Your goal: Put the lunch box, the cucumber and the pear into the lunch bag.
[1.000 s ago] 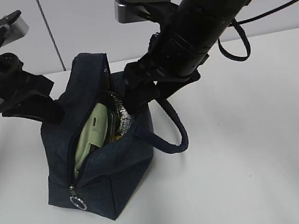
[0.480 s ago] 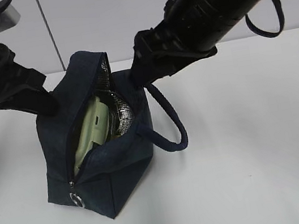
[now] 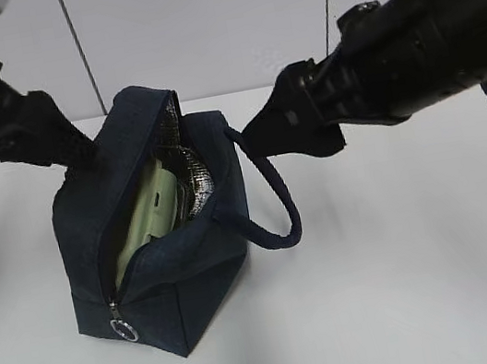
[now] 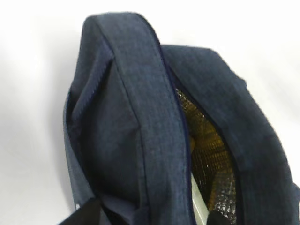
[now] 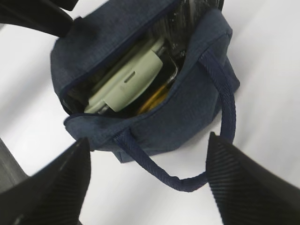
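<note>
The navy lunch bag [image 3: 194,274] stands open on the white table. The lunch box [image 3: 150,211] with its sage-green lid lies tilted inside, also shown in the right wrist view [image 5: 129,82]. A yellow-orange patch beside it [image 5: 153,96] looks like the pear. The cucumber is hidden. My left gripper [image 3: 81,158] straddles the bag's far-left wall, one finger outside [image 4: 79,216] and one inside [image 4: 220,218], jaws apart. My right gripper [image 3: 259,137] is open and empty, above and to the right of the bag [image 5: 187,117].
The bag's padded loop handle [image 3: 280,204] hangs off its right side, below my right gripper [image 5: 148,140]. The zipper's ring pull [image 3: 124,331] hangs at the bag's near end. A wall runs behind the table.
My right gripper has drawn up and out of the bag's mouth and moved to the right. The left arm has lifted slightly, still at the bag's left wall.
</note>
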You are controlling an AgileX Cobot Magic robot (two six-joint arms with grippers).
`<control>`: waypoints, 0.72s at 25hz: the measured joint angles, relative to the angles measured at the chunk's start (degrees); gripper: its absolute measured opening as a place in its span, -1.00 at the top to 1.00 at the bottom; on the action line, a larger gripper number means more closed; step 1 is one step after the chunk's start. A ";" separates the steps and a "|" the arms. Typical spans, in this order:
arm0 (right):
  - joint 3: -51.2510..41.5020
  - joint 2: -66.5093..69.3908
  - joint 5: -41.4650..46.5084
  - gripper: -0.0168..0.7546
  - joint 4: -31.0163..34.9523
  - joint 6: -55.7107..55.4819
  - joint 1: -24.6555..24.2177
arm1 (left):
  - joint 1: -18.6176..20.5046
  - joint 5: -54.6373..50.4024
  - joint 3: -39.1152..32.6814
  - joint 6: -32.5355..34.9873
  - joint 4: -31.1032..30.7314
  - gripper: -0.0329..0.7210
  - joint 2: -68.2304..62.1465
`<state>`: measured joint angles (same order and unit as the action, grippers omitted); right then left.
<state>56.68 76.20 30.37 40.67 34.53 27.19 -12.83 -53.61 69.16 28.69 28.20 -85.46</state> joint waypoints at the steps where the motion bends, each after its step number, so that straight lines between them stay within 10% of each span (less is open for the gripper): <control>1: -2.56 -1.71 -2.03 -0.57 4.66 3.92 0.00 | 0.00 1.07 -0.84 0.39 0.05 -0.17 1.78; 13: -8.27 -2.40 -8.82 -0.57 45.93 20.85 0.00 | 0.00 14.15 -13.63 5.73 0.49 -0.14 20.70; 18: -8.27 -1.92 -8.72 -0.57 52.22 22.14 0.00 | 0.00 12.55 -13.87 5.75 0.49 -0.12 20.97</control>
<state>48.41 74.28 21.65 92.89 56.67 27.19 -12.83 -41.06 55.30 34.44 28.70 -64.49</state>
